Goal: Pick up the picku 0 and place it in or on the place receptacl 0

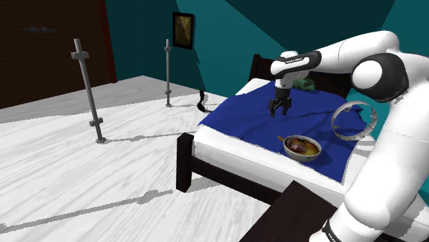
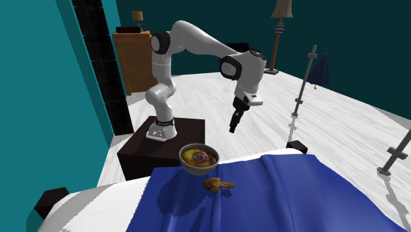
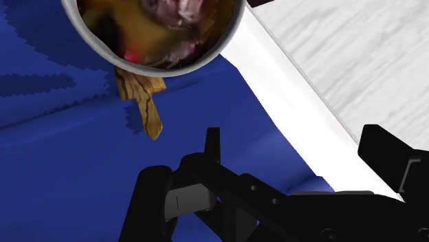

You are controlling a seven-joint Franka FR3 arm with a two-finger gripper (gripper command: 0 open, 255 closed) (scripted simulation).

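Hand (image 1: 278,108) (image 2: 233,125) (image 3: 268,158): released, black fingers (image 3: 152,196) spread apart, nothing between them. Suspended above the dark-framed bed with white mattress (image 1: 227,148), pointing down, touching nothing.

Flat brown streaked piece (image 2: 217,184) (image 3: 146,103): lying on the deep blue blanket (image 1: 247,120) (image 2: 276,198) (image 3: 69,172), just beside the round grey bowl (image 1: 302,156) (image 2: 191,166) (image 3: 230,41), on the bowl's side facing away from the stand. Contact with the bowl wall: cannot tell. Apart from the hand, not grasped.

Bowl: upright on the blanket near the mattress edge, holding yellow, red and dark purple food.

Pale grey ring (image 1: 354,118): on the blanket, toward the shoulder view's right of the bowl.

Beyond the bed in the shoulder view: white streaked floor (image 1: 103,179), two grey posts (image 1: 86,89), teal walls.
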